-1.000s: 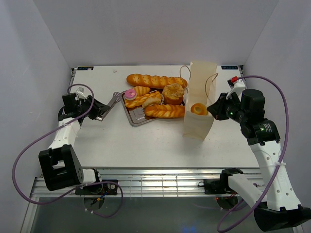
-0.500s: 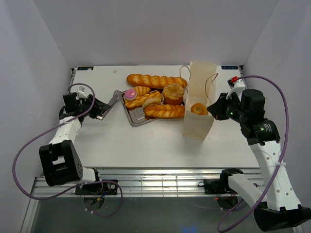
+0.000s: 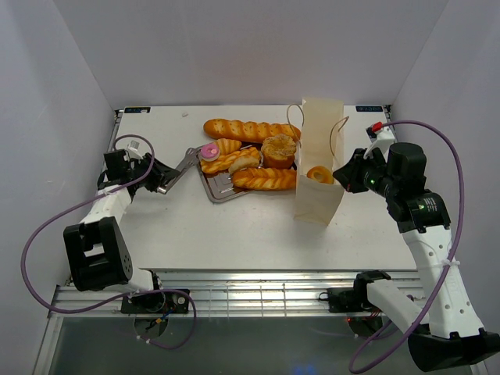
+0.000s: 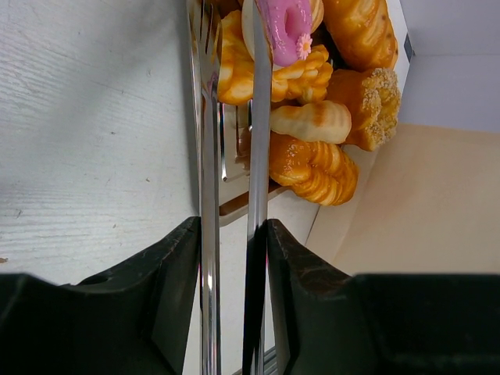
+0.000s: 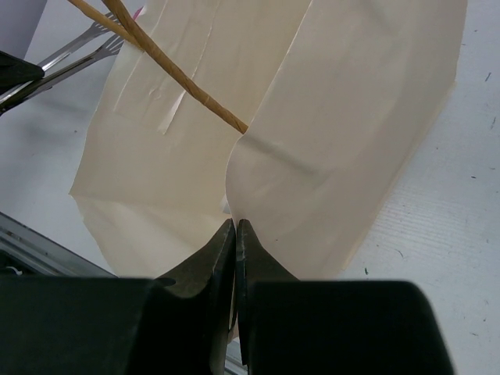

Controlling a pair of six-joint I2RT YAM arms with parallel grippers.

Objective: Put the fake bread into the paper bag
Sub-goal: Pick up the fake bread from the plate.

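The fake bread [image 3: 251, 178], glossy golden moulded loaves, lies heaped on a thin metal tray [image 3: 221, 195] mid-table toward the far edge. One ring [image 3: 318, 174] shows in the mouth of the stiff cream paper bag [image 3: 316, 205], nearer the right edge. The right gripper [image 5: 235, 225] pinches the bag's rim. The left gripper [image 4: 232, 228] clamps slim steel tongs [image 4: 209, 141], whose tips reach the pink-iced donut [image 4: 285, 27]. A pick seems in hand; next comes a gentle squeeze and lift, as the slick surface may slip.

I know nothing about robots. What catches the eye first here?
The heap of glossy golden toy pastries on a silver metal tray at mid-table stands out. Beside it on the right stands a tall cream paper bag, pinched at its edge by the right tool. The left tool grips shiny metal tongs aimed at the pink-iced donut.
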